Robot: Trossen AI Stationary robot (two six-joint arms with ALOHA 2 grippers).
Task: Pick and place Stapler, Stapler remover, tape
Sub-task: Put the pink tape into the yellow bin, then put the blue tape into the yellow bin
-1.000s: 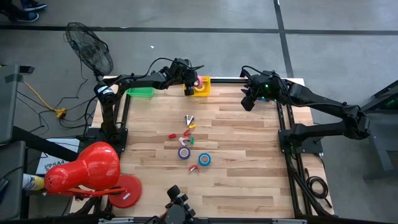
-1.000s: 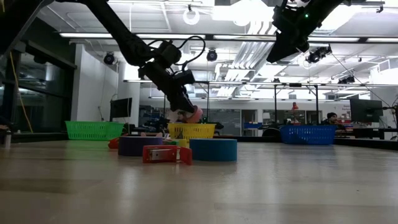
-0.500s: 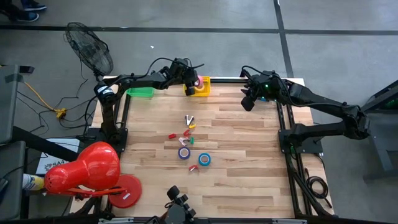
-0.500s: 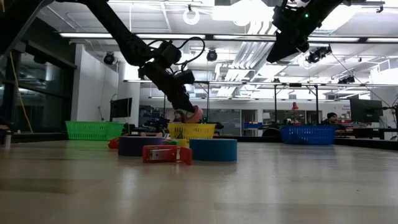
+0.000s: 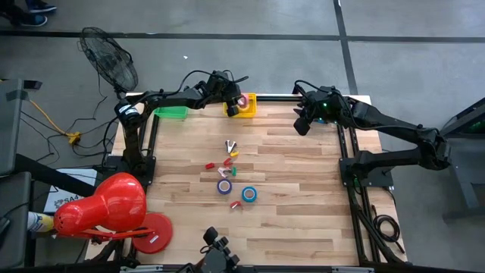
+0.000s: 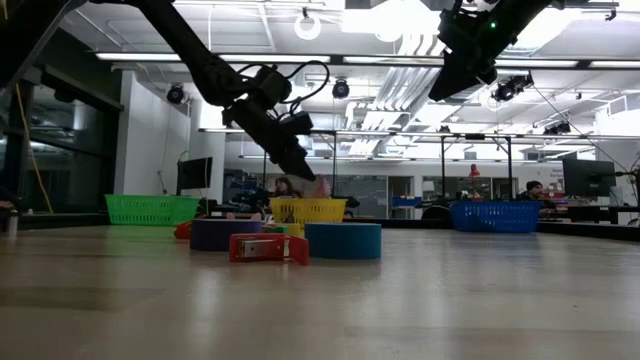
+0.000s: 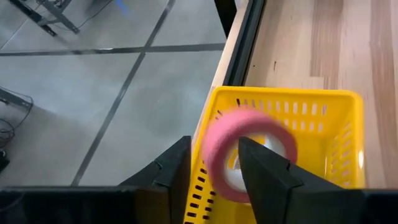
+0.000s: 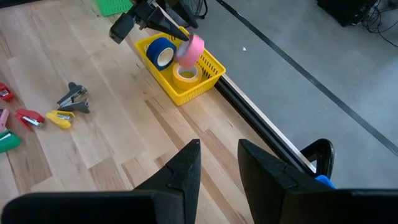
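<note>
My left gripper (image 7: pixel 214 149) hangs open over the yellow basket (image 7: pixel 292 137) at the table's far edge. A pink tape roll (image 7: pixel 249 152), blurred, is in the air just below its fingertips, above the basket (image 8: pixel 180 68). A blue roll (image 8: pixel 161 53) and a yellow roll (image 8: pixel 186 76) lie in that basket. A purple-blue roll (image 5: pixel 224 186) and a blue roll (image 5: pixel 249 194) lie flat mid-table. The dark stapler remover (image 8: pixel 73 96) lies beside small red, yellow and green staplers (image 5: pixel 227 161). My right gripper (image 8: pixel 214 158) waits open, raised over the far right.
A green basket (image 5: pixel 171 112) sits at the far left corner, and a blue basket (image 6: pixel 495 215) shows in the low view. A fan (image 5: pixel 110 61) stands off the table's left side, and a red object stands on its near left corner. Bare wood lies toward the near and right sides.
The pink tape roll was at my left gripper's fingertips over the yellow basket. It has now come free and is dropping toward the basket, blurred. My left gripper stays over the basket. The right arm has kept still.
</note>
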